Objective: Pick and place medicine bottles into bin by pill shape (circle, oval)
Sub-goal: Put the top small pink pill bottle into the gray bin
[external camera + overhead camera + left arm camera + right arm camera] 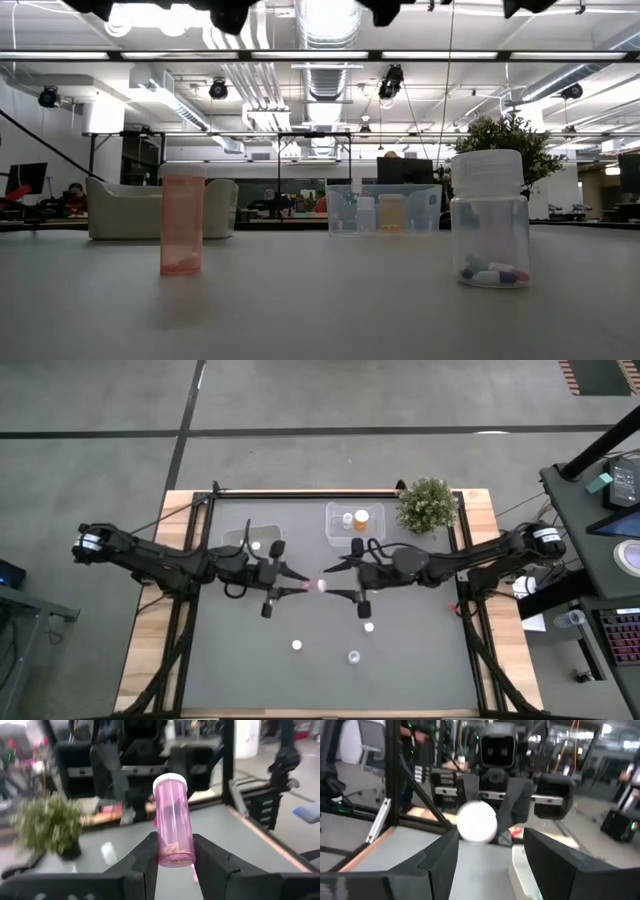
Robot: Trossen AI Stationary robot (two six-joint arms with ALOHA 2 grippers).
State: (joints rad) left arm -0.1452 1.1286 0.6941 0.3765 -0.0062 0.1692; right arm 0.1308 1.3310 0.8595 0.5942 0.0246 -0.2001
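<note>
pink bottle (pixel 172 822), white-capped, held above mid-bench between the two arms, clamped at its base in the left hand (pixel 175 857). right hand (pixel 487 850) faces its cap, fingers apart, not gripping. at least four further bottles (pixel 297 646) stand on the grey bench (pixel 420 660); two sit in a clear bin (pixel 372 532) beside the plant (pixel 427 505).

A translucent pink plastic bottle (pixel 173 822) with a smooth white cap is showing glossy beside matt black fingers (pixel 141 865), the bench (pixel 330 660) looking matt grey with wooden edges.
</note>
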